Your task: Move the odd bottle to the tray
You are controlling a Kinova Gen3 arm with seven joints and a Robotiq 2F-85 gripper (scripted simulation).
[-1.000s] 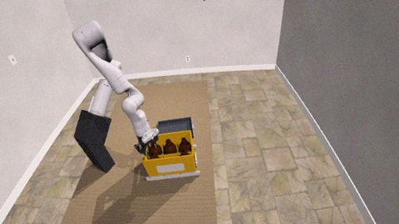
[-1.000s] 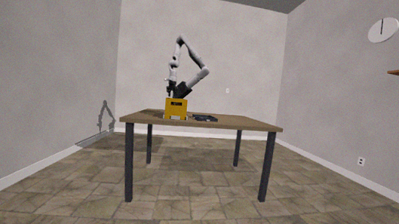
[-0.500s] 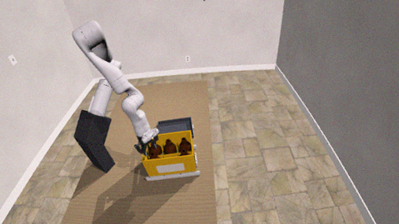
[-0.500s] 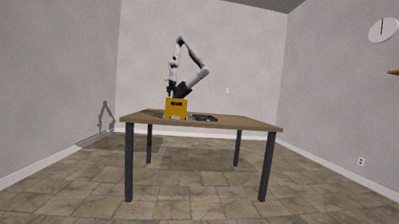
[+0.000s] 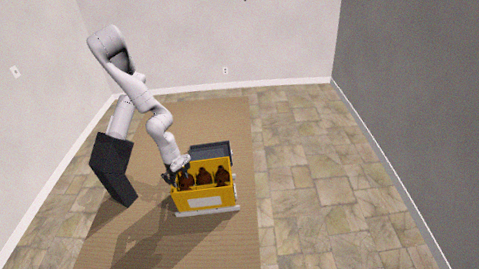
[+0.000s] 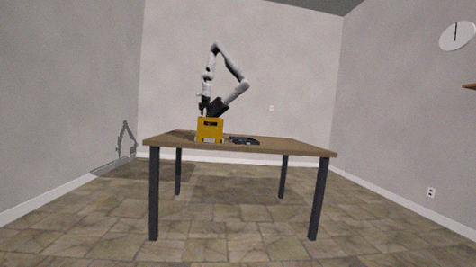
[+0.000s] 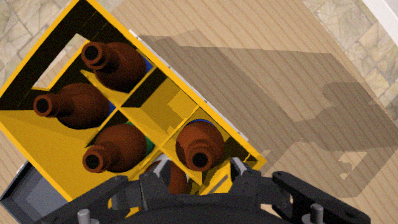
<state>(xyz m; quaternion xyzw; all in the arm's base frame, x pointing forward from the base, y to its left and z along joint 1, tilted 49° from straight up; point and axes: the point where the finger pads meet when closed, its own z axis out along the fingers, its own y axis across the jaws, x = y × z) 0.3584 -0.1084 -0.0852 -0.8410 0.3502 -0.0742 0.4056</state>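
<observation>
On the wood-grained table [image 5: 155, 239] [image 6: 248, 145] [image 7: 300, 30], we see the yellow crate [image 5: 181, 202] [image 6: 209, 134] [image 7: 22, 127] holding brown bottles; above its end, our gripper [image 5: 178, 175] [image 6: 203, 115] [image 7: 200, 168] stands partly spread, pinching nothing.

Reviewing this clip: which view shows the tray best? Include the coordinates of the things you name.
The top view does: the dark tray [image 5: 210, 146] [image 6: 245, 140] [image 7: 37, 192] appears beside the crate [image 5: 203, 190] [image 6: 209, 133] [image 7: 30, 137], its far rim and part of its inside visible. The exterior view shows it low and nearly edge-on; the wrist view shows only one end, the crate hiding part.
</observation>
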